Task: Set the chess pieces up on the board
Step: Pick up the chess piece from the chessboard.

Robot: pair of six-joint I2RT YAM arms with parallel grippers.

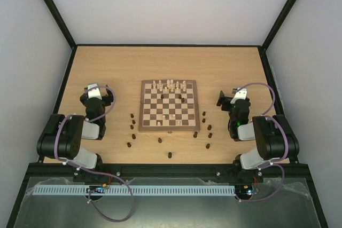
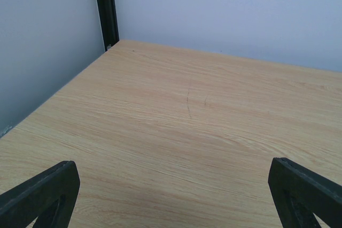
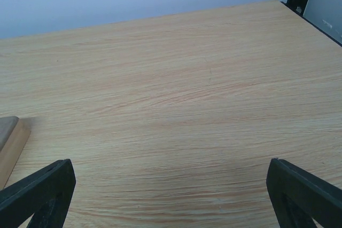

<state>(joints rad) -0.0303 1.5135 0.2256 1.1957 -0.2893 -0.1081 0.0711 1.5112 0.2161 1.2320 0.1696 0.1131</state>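
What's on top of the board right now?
On the board: pale chess pieces crowd the far rows, and a few dark pieces stand mid-board, with pale strays in the near rows. Nothing covers it; piece types are too small to tell.

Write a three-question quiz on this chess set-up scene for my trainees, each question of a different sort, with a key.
1. True or false: the left gripper holds a chess piece.
2. Most dark pieces lie: A, on the table around the board; B, in a box; C, stacked in one pile.
3. Fill in: the pale pieces stand mostly along the board's ___ edge, as seen from the arms.

Key: 1 false, its jaws are open and empty. 2 A. 3 far.
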